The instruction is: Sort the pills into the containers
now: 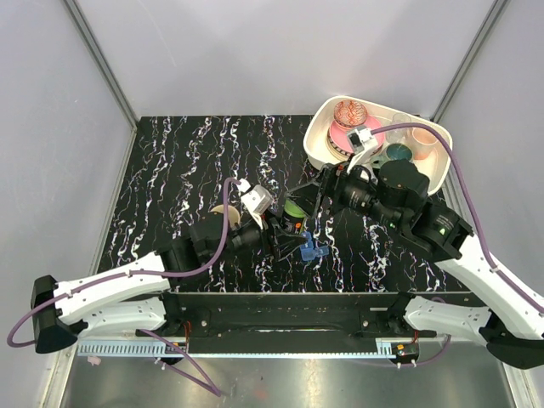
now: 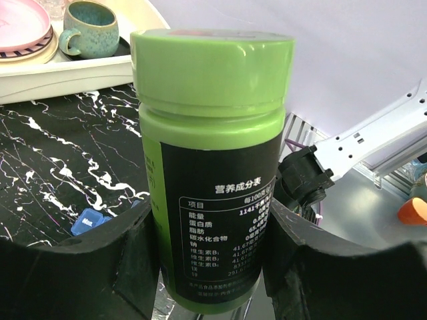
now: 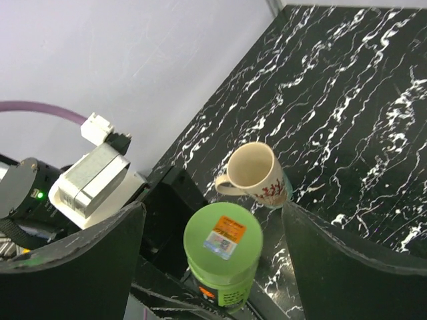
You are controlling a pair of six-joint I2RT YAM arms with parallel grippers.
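My left gripper [image 1: 286,229] is shut on a green pill bottle [image 1: 295,210] with a black label and holds it upright; the green lid is on. In the left wrist view [image 2: 210,263] the bottle [image 2: 212,160] fills the gap between both fingers. My right gripper [image 1: 320,197] is open, its fingers spread either side of the bottle's lid [image 3: 222,240] without touching it in the right wrist view [image 3: 213,250]. The small blue pill box [image 1: 313,251] lies on the table just right of the bottle and shows in the left wrist view [image 2: 90,220]. No loose pills show.
A beige mug [image 3: 257,175] with a red pattern stands upright just beyond the bottle, also in the top view [image 1: 224,212]. A white tray [image 1: 321,144] at the back right holds plates, bowls and a teal mug [image 2: 90,27].
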